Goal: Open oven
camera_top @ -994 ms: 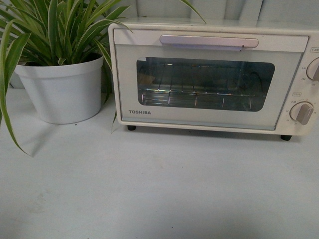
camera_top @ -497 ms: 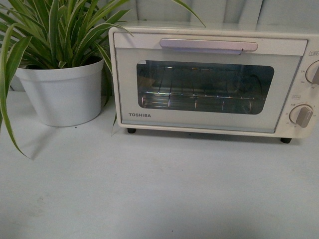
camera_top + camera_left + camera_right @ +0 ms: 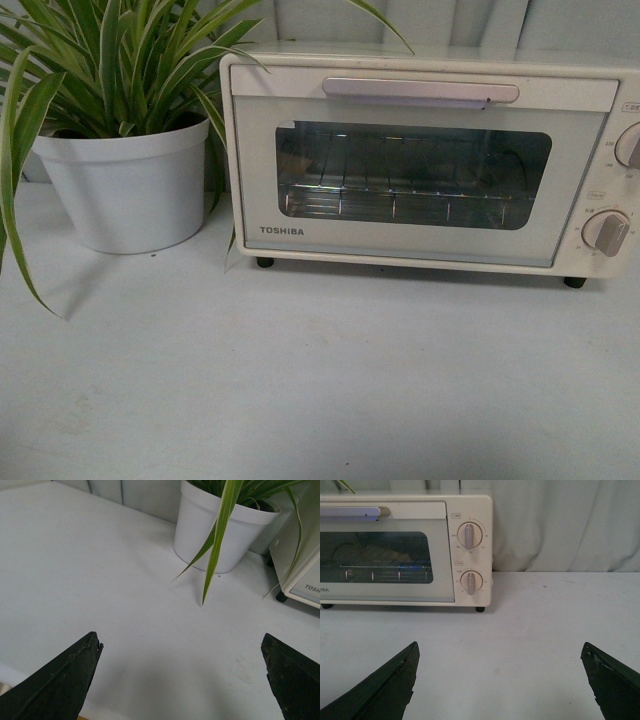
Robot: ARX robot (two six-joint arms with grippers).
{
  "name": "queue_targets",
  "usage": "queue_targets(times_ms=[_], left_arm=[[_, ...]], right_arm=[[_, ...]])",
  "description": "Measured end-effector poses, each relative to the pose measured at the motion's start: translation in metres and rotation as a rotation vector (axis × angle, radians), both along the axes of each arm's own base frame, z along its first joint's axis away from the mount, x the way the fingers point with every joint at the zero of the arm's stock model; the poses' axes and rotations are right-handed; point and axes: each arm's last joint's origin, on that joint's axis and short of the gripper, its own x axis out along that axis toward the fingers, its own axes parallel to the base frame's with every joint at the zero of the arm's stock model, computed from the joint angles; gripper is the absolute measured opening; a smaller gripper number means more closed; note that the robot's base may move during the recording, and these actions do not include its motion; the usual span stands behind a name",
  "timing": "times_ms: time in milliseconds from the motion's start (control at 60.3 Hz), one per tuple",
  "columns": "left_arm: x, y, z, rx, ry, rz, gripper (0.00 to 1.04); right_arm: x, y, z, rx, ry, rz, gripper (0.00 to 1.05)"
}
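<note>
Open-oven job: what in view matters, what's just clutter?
Job:
- oven, door shut
- bar handle across the top of the door
- left gripper and right gripper, both open and empty

Lying about:
- potted plant beside the oven
- knobs

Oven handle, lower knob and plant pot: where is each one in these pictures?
oven handle (image 3: 420, 90), front view, middle of the long bar above the glass window.
lower knob (image 3: 470, 582), right wrist view, centre of the knob's raised grip.
plant pot (image 3: 125, 195), front view, front of its white wall.
</note>
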Motion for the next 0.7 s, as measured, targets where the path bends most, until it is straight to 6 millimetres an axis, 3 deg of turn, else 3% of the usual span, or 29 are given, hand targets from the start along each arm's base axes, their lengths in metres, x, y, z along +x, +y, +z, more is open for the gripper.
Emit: queue_targets(times_ms=[149, 315, 564, 696], left_arm=[[0.018, -0.012, 0.010, -0.220, 0.036, -0.080, 0.98], [0.054, -0.043, 0.016, -0.502, 0.090, -0.168, 0.98], [0.096, -0.091, -0.005, -0.699, 0.232, -0.220, 0.98], [0.108, -0.106, -0.010, -0.734, 0.259, -0.227, 0.98]], right_arm=[[0.000, 0.000, 0.000, 0.000, 0.000, 0.001, 0.95], [0.000, 0.000, 0.000, 0.000, 0.000, -0.001, 0.95], [0.000, 0.000, 0.000, 0.000, 0.000, 0.000, 0.95], [0.000, 0.000, 0.000, 0.000, 0.000, 0.001, 0.95]])
